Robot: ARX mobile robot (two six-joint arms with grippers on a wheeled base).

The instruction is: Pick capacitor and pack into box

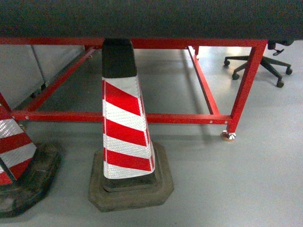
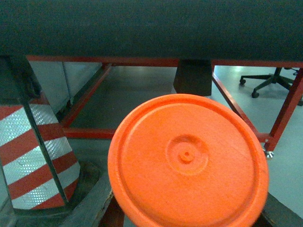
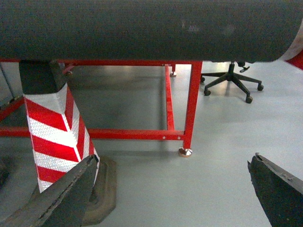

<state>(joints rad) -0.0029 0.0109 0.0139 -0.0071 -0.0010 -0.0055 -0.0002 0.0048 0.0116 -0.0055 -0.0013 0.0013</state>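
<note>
The box is not showing in any of the three views, but the orange capacitor is showing in the left gripper. Every camera is looking low, beneath the table (image 1: 189, 19). Its dark top is running edge-on across the upper part of each picture, so its upper face is being hidden. Nothing pale pink, no white lid and no grey latch tab is appearing on the floor or among the red frame bars under it. Where the box is lying and whether it is open or shut cannot be told.
</note>
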